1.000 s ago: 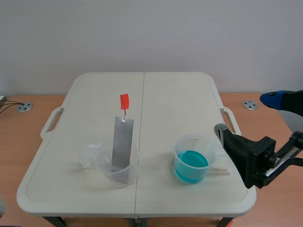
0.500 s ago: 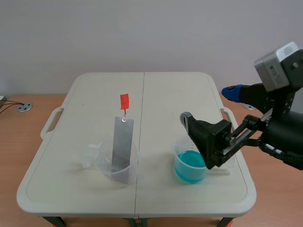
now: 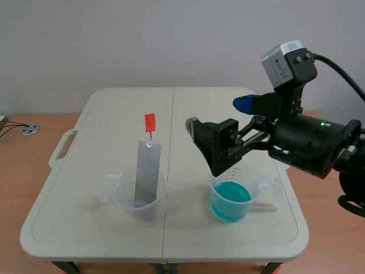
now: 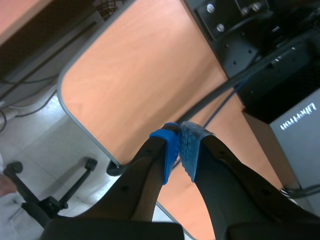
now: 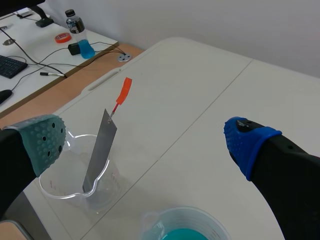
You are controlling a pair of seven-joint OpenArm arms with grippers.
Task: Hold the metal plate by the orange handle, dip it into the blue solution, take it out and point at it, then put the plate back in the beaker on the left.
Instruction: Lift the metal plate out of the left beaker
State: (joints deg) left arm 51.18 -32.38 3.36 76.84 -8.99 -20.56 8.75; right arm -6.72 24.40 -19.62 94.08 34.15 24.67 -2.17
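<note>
Our right hand (image 3: pixel 218 114), spread wide above the blue solution (image 3: pixel 230 194), may knock the plate (image 3: pixel 147 177) leaning in the left beaker (image 3: pixel 140 204) on the surface (image 3: pixel 114 114) if we overshoot its orange handle (image 3: pixel 150 121).

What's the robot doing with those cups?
Nothing is picked up yet. The right pincer is open over the table, near the blue beaker, holding nothing. The plate with its orange handle stands leaning in the clear beaker. The left pincer is shut on nothing, away from the table.
</note>
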